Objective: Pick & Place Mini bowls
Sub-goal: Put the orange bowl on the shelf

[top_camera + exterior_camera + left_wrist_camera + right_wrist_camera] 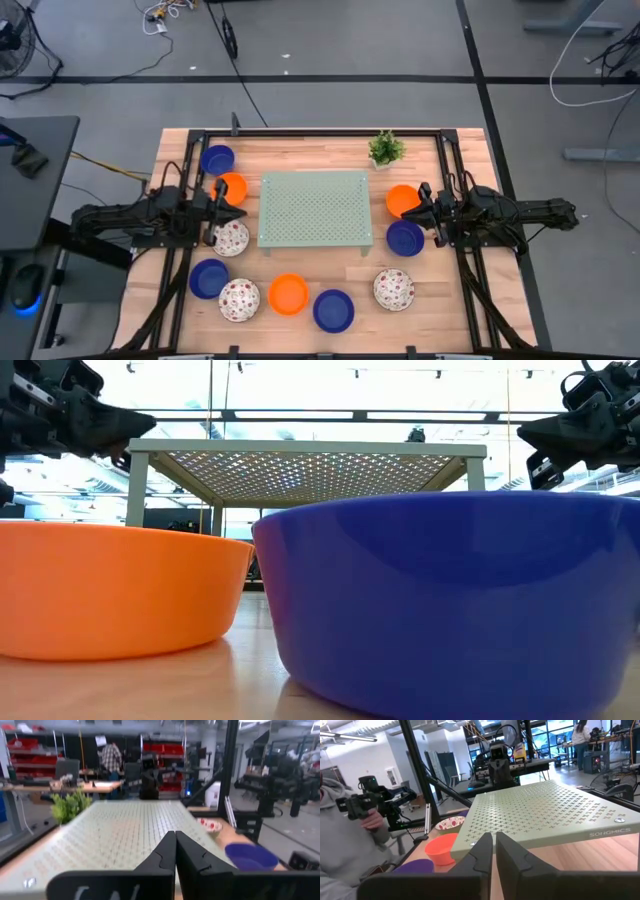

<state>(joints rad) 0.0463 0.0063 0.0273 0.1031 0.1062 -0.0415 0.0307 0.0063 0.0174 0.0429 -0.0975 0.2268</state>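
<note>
Ten mini bowls sit on their bases on the wooden table around a pale green perforated tray point(315, 208). To the tray's left are a blue point(217, 158), an orange point(231, 186) and a speckled one point(231, 238). To its right are an orange point(403, 200) and a blue point(405, 237). Along the near side stand several more, among them an orange point(288, 294) and a blue point(333, 310). My left gripper point(238, 211) hovers shut at the tray's left edge. My right gripper point(412, 213) hovers shut at the tray's right edge, over the gap between the orange and blue bowls.
A small potted plant point(386, 148) stands at the far edge, right of the tray. The tray stands on legs point(138, 490) above the tabletop. Black frame rails point(447, 165) run along both table sides. In the right wrist view a person in a grey hood point(340, 830) shows beyond the table.
</note>
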